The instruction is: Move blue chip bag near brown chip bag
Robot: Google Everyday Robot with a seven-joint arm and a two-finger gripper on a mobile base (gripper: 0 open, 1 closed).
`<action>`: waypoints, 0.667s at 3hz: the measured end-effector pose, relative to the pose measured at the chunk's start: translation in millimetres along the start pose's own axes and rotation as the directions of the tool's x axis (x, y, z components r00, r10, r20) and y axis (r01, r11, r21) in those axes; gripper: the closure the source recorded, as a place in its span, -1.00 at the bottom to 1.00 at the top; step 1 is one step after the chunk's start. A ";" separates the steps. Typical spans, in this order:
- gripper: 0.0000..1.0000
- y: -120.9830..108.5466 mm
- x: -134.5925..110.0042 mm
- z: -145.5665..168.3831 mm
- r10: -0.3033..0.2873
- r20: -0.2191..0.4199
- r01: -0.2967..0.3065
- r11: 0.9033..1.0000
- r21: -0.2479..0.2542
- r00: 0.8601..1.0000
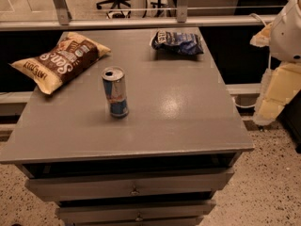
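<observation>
The blue chip bag (pixel 178 42) is small, dark blue and wrinkly, and lies at the far right of the grey table top (pixel 188 107). The brown chip bag (pixel 61 60) is large and puffy with yellow-tan ends, and lies at the far left, partly over the table's left edge. The two bags are well apart. My gripper (pixel 275 95) hangs at the right edge of the view on the white arm. It is beyond the table's right side, clear of the table, to the right of and nearer than the blue bag.
A blue-and-silver drink can (pixel 115 92) stands upright in the middle left of the table, between the bags and nearer to me. Drawers (pixel 134 185) sit below the front edge. A rail (pixel 141 22) and glass partition run behind the table.
</observation>
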State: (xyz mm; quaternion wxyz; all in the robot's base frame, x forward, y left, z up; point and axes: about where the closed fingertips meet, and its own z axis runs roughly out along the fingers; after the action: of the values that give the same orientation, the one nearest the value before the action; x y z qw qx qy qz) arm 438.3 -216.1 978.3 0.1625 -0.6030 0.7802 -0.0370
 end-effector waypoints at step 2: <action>-1.00 -12.1 -39.6 5.0 -0.056 0.066 0.055 0.998 0.023 0.996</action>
State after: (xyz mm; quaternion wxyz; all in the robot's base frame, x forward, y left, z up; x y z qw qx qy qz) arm 459.7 -180.9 985.0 0.1939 -0.6235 0.7568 -0.0298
